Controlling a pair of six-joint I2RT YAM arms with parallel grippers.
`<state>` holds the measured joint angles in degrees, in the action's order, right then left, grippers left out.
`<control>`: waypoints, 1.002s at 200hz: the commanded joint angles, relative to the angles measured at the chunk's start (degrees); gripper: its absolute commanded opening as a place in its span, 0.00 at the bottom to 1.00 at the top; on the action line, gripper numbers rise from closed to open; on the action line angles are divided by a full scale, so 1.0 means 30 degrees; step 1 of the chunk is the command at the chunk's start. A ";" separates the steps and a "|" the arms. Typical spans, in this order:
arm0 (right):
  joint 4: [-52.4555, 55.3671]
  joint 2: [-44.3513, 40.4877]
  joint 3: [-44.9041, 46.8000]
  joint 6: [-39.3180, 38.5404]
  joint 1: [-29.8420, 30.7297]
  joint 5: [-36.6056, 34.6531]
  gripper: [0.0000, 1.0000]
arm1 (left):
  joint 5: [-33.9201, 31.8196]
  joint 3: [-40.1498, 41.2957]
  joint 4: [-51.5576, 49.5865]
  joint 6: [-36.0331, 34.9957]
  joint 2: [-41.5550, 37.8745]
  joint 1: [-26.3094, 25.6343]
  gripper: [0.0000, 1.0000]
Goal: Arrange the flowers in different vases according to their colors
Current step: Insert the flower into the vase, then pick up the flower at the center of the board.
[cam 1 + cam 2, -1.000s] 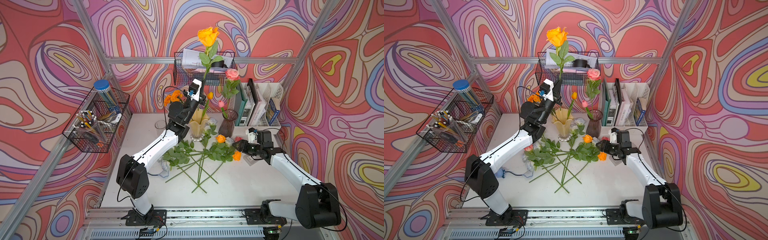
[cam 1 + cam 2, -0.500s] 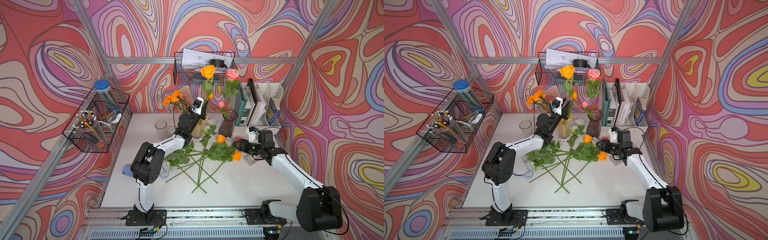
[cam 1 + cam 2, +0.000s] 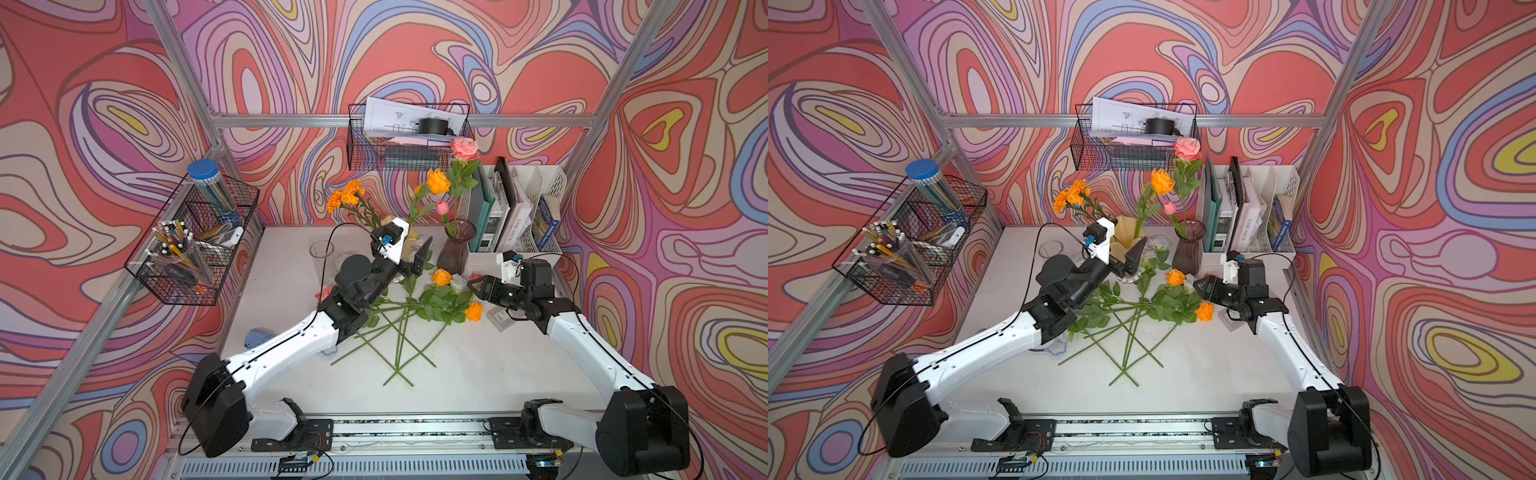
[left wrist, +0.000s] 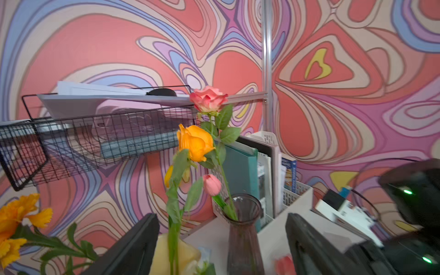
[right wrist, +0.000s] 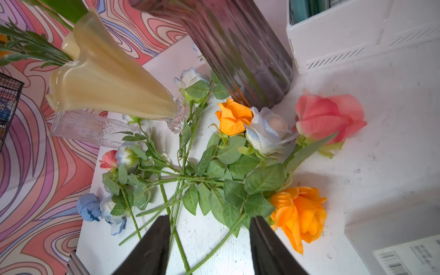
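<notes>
Orange rose point(image 4: 195, 145) stands in the yellow vase point(image 3: 1126, 232); my left gripper point(image 4: 221, 223) is wide open, and the stem between its jaws is not touched.
My right gripper point(image 5: 211, 217) hovers with jaws apart and empty above the loose flowers point(image 3: 436, 300) on the table point(image 3: 478, 374), near the purple vase point(image 3: 456, 253).

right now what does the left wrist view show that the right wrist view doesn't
Only left wrist: the blooms standing up, a pink rose in the purple vase and an orange rose in the yellow vase, plus the wire basket. Only right wrist: the pile of loose stems on the table, a white rose, and the clear vase. Both: the purple and yellow vases.
</notes>
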<state>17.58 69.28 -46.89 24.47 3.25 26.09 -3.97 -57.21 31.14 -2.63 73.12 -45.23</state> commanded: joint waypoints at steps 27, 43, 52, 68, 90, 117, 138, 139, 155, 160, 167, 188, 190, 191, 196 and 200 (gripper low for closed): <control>0.0321 0.0679 -0.0175 0.1634 -0.1648 -0.1664 0.55 | 0.2669 0.1187 -1.0078 0.2443 0.1018 -0.2594 0.84; 0.0371 0.0814 -0.0204 0.1730 -0.2203 -0.1755 0.55 | 0.3889 0.0250 -1.1913 0.3132 0.2985 -0.2790 0.81; 0.0458 0.0840 -0.0198 0.1735 -0.2420 -0.1810 0.56 | 0.4378 -0.0470 -1.3018 0.3121 0.4180 -0.2864 0.78; 0.0518 0.0901 -0.0109 0.1618 -0.2757 -0.1608 0.55 | 0.4263 -0.1628 -1.4641 0.2874 0.6004 -0.3053 0.74; 0.0267 0.0872 0.0251 0.1514 -0.3103 -0.1294 0.56 | 0.4320 -0.2867 -1.5709 0.2667 0.8075 -0.3058 0.74; -0.0022 0.0934 0.0637 0.1422 -0.3250 -0.0846 0.56 | 0.3936 -0.5035 -1.7361 0.2427 1.0628 -0.3086 0.71; -0.0148 0.0871 0.0807 0.1302 -0.3294 -0.0773 0.56 | 0.3472 -0.5942 -1.7542 0.2430 1.1664 -0.3093 0.71; -0.0148 0.0872 0.0807 0.1290 -0.3286 -0.0765 0.55 | 0.3423 -0.5990 -1.7607 0.2430 1.1721 -0.3075 0.71; -0.0176 0.0836 0.0888 0.1164 -0.3311 -0.0668 0.56 | 0.2994 -0.6781 -1.8130 0.2397 1.2633 -0.3086 0.70; -0.0178 0.0818 0.0922 0.1124 -0.3310 -0.0655 0.56 | 0.2841 -0.6952 -1.8199 0.2396 1.2904 -0.3071 0.69; -0.0207 0.0792 0.0961 0.1103 -0.3308 -0.0653 0.56 | 0.2605 -0.7175 -1.8342 0.2435 1.3223 -0.3075 0.68; -0.0323 0.0647 0.1154 0.1048 -0.3332 -0.0551 0.56 | 0.2162 -0.7812 -1.8685 0.2593 1.4048 -0.3066 0.66; -0.0331 0.0641 0.1172 0.1044 -0.3336 -0.0551 0.56 | 0.2133 -0.7880 -1.8695 0.2581 1.4111 -0.3059 0.66; -0.0328 0.0625 0.1180 0.1044 -0.3337 -0.0551 0.56 | 0.2123 -0.7896 -1.8712 0.2579 1.4146 -0.3058 0.66; -0.0324 0.0573 0.1202 0.1034 -0.3338 -0.0573 0.56 | 0.2085 -0.8058 -1.8774 0.2606 1.4321 -0.3064 0.66; -0.0324 0.0563 0.1189 0.1000 -0.3338 -0.0580 0.56 | 0.2053 -0.8174 -1.8813 0.2634 1.4444 -0.3069 0.65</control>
<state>17.39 71.53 -44.31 28.49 -6.37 23.81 4.29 -79.29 -21.61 4.95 114.06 -54.35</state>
